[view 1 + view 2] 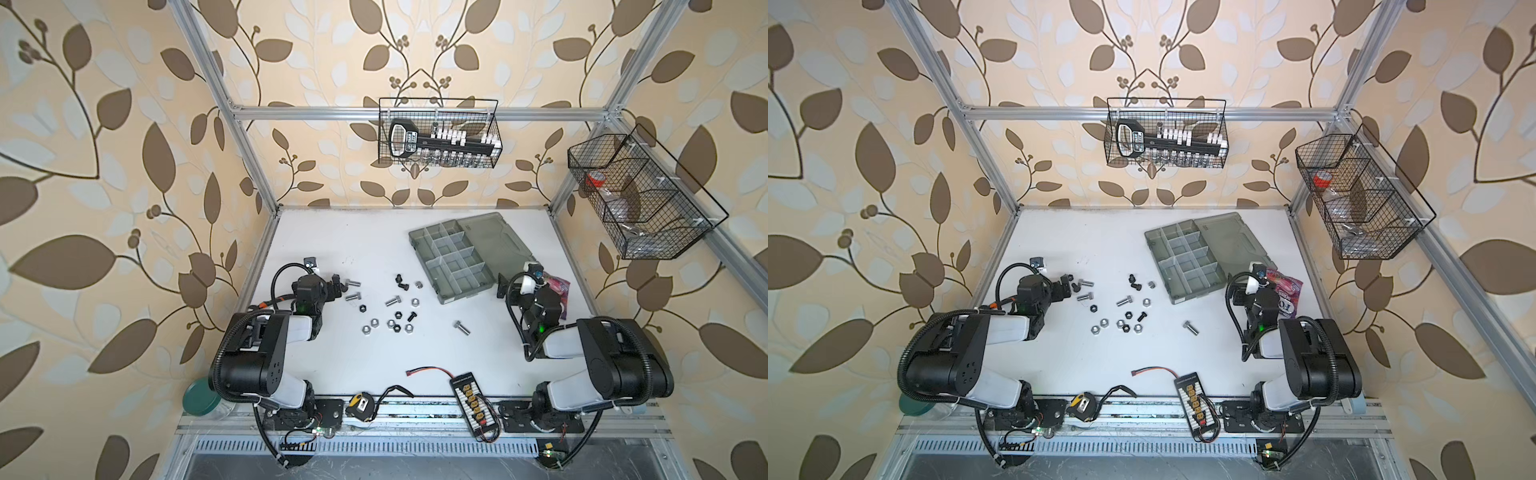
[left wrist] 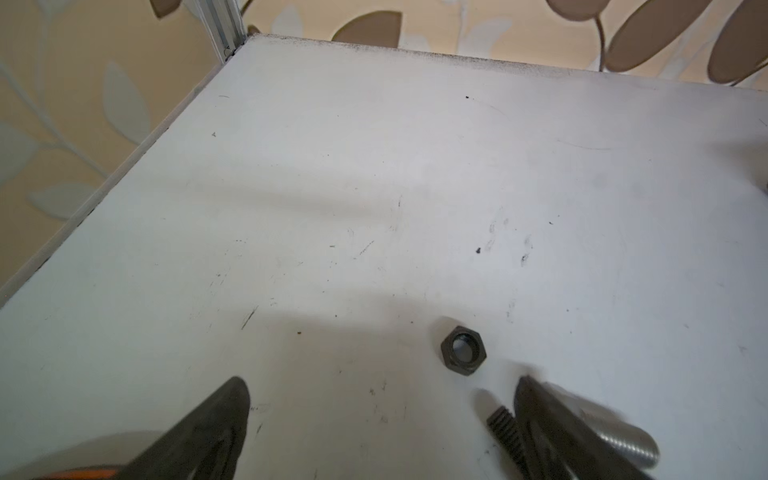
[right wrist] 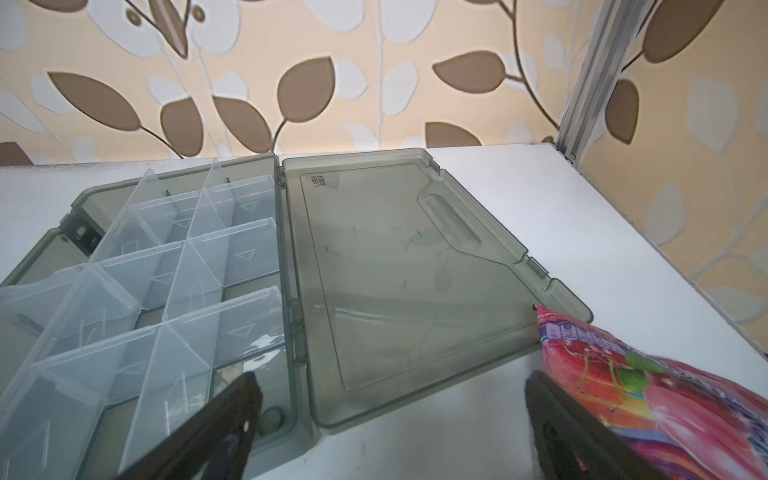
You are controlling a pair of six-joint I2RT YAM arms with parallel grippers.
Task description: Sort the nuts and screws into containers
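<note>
Left gripper (image 2: 382,386) has its jaws wide with nothing held, low over the left side of the table (image 2: 374,166), with a black nut (image 2: 463,351) just ahead of the tips and a silver screw (image 2: 623,440) beside one finger. Right gripper (image 3: 395,380) is also wide and empty at the near edge of the open grey case's containers (image 3: 187,266), with a pink snack bag (image 3: 665,399) just right of it. Other screws (image 1: 392,300) and nuts (image 1: 375,322) are scattered mid-table, left of the case.
</note>
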